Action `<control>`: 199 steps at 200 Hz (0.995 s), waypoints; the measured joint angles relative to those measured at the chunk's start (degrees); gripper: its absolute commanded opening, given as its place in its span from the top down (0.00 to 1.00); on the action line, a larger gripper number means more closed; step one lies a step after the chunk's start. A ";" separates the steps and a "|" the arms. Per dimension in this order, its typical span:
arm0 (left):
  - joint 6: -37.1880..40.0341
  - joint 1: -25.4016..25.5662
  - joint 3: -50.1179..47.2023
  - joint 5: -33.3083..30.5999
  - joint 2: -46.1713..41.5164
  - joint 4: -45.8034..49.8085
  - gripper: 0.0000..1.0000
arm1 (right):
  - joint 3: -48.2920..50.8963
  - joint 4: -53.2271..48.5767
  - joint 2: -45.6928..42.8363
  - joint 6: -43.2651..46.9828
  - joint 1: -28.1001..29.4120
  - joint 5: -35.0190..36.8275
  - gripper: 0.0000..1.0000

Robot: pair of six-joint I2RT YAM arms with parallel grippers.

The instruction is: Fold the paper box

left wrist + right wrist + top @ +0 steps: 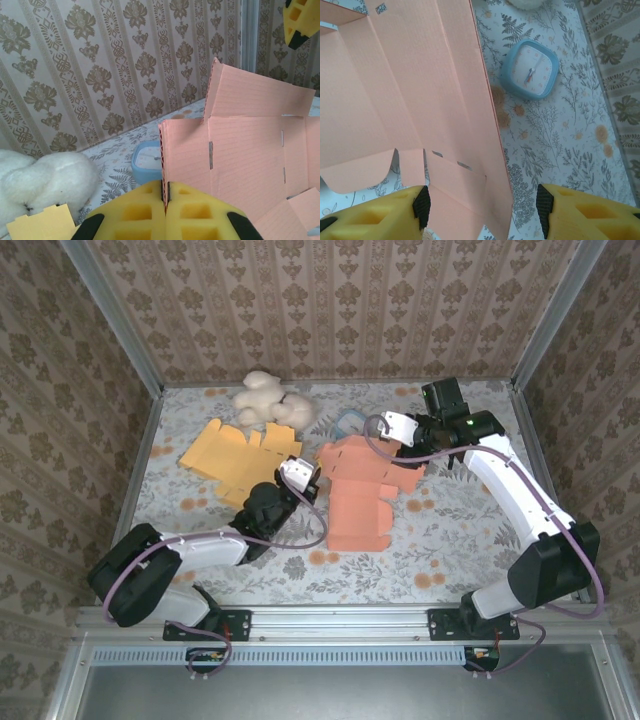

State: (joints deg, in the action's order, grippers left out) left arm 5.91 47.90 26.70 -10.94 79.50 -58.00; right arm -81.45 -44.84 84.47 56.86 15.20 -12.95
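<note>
**Top view.** We count two arms, two card blanks, one soft toy and one clock on the floral-printed table top [460,540]. The pink corrugated-card box blank [355,502] lies at the centre of the table between the two arms, with part of it lifted off the surface. The orange-yellow flat card blank [232,458] lies to its left. The white plush toy [265,400] sits behind that, near the back wall. The pale blue square clock [350,421] is partly hidden behind the pink blank's raised far edge.

**Left wrist view.** The left gripper [165,200] is pinched tight on the near edge of the pink blank, and its two yellow foam pads [135,212] meet on the card. Beyond them one panel stands upright, with a further flap rising behind it. The clock shows just left of the card's edge. The toy and one corner of the orange-yellow blank are cut off by the frame at lower left. At upper right, a yellow pad of the other gripper is also cut off.

**Right wrist view.** The right gripper [482,205] has its jaws well apart. A narrow flap of the pink blank lies between them, close to the left-hand pad and clear of the other. We cannot tell whether that near pad touches the card. The clock lies whole on the table just beside the card's long edge.
</note>
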 measured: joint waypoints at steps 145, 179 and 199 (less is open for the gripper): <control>0.17 0.00 -1.51 2.23 0.61 -5.66 1.00 | -4.04 -3.74 5.07 5.66 -2.80 -1.75 0.48; 0.22 0.00 -1.57 2.43 1.49 -6.05 1.00 | -4.68 -5.38 6.05 6.16 -3.13 -2.51 0.50; 0.37 0.00 -1.60 2.49 1.81 -6.69 1.00 | -5.40 -6.08 6.25 6.23 -3.41 -2.82 0.50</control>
State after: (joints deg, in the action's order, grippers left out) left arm 6.28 47.90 25.10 -8.45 81.32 -64.69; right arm -86.85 -50.92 90.72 63.09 11.79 -15.77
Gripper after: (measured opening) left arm 0.048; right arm 0.500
